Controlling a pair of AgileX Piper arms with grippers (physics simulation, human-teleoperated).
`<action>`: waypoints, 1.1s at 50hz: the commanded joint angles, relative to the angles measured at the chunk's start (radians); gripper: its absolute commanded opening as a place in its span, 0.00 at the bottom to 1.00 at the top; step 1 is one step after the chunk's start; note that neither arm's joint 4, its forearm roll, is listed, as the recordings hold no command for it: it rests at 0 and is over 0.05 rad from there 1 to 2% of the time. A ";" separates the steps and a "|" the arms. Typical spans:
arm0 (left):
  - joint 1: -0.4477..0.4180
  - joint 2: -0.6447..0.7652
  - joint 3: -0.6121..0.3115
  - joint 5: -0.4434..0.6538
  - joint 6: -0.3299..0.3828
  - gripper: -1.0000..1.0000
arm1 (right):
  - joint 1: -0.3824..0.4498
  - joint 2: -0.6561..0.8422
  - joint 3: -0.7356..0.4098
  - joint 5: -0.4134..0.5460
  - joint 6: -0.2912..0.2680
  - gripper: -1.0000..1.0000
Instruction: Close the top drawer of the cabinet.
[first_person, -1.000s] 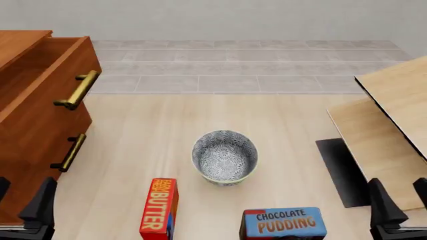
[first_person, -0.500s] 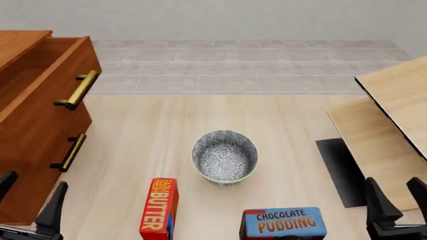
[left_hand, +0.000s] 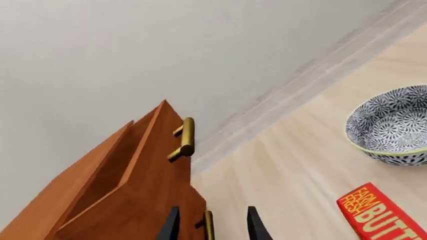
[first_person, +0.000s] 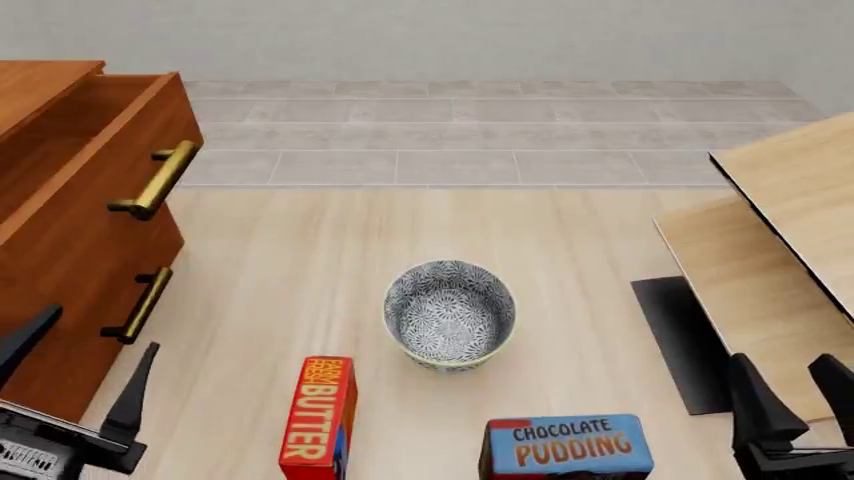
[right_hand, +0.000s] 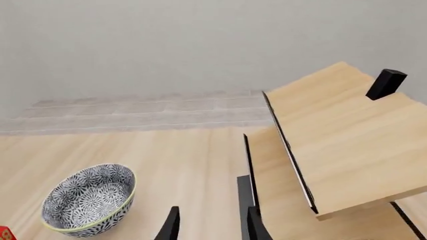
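While parted wide and grasping nothing, left gripper (first_person: 78, 370) hovers at the near left corner of the desk (first_person: 307, 270), just in front of the cabinet (first_person: 67, 270), jaws released with clear space between the two dark fingers (first_person: 134, 390) and no contact seen with wood or handle. Seen from the left wrist, same fingers (left_hand: 172, 225) framing a lower brass handle (left_hand: 209, 225) without visibly closing on it. Right gripper (first_person: 790, 400) likewise released, jaws apart and empty, low at the near right corner beside slanted pale wooden boards (first_person: 787, 210) and a dark mat (first_person: 681, 340). Top drawer (first_person: 94, 170) pulled out from the cabinet at the left edge, its hollow open from above, long brass bar handle (first_person: 156, 180) facing the desk. Below it, a second drawer handle (first_person: 139, 305). Near the middle of the desk, a patterned bowl (first_person: 450, 314), upright. Closer in, a red box lettered "BUTTER" (first_person: 319, 412), with smaller writing above too small to read surely, and a blue box lettered "CHOCOLATE PUDDING" (first_person: 567, 446).
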 joint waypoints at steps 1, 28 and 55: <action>-0.006 0.136 0.004 -0.147 0.126 1.00 | 0.017 -0.039 -0.007 0.034 0.024 1.00; -0.094 0.403 -0.007 -0.405 0.326 1.00 | -0.007 0.040 0.004 -0.041 0.026 1.00; -0.031 0.656 -0.041 -0.635 0.510 1.00 | -0.011 0.013 0.012 -0.014 0.025 1.00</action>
